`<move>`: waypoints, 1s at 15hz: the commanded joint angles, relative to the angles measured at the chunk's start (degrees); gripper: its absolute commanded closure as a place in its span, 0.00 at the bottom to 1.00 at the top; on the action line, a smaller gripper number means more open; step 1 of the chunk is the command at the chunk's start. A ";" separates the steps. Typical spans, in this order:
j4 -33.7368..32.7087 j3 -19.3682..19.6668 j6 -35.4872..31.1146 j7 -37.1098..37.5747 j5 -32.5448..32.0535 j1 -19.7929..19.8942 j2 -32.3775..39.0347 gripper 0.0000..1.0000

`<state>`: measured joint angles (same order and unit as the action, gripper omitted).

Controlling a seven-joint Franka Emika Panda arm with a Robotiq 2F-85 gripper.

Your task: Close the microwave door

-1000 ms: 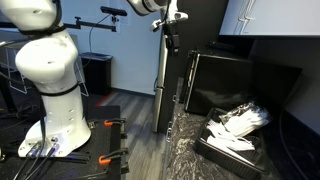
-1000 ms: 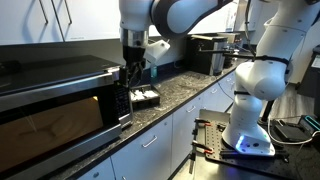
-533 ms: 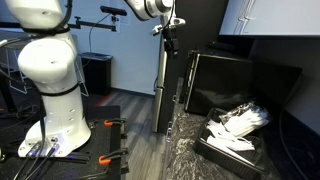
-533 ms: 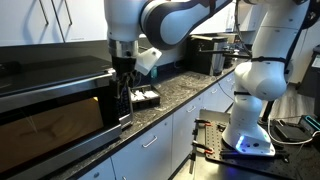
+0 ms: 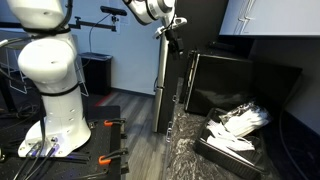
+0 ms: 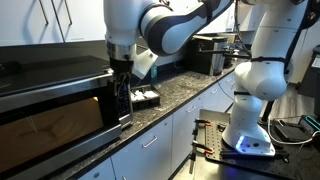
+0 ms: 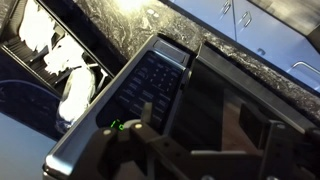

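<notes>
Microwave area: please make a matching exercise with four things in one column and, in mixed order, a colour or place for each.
1. gripper
2. tray
3. countertop
4. cabinet doors

A. speckled dark stone
B. white, under the counter
C. black, holds white items
D. at the front of the microwave

Pairs: 1-D, 2-C, 3-A, 4-B.

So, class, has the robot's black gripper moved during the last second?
Yes: the black gripper has shifted slightly left, towards the silver microwave and away from the black tray.
</notes>
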<state>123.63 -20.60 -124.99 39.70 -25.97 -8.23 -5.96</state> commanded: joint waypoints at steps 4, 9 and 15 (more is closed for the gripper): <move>-4.56 1.73 -2.60 3.10 -4.56 -2.46 6.18 0.66; -7.98 2.00 -1.19 3.27 -5.79 -5.59 8.18 1.00; -10.34 3.25 1.38 4.17 -19.30 -7.01 10.26 1.00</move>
<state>115.97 -18.68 -126.08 42.96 -40.96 -13.73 2.40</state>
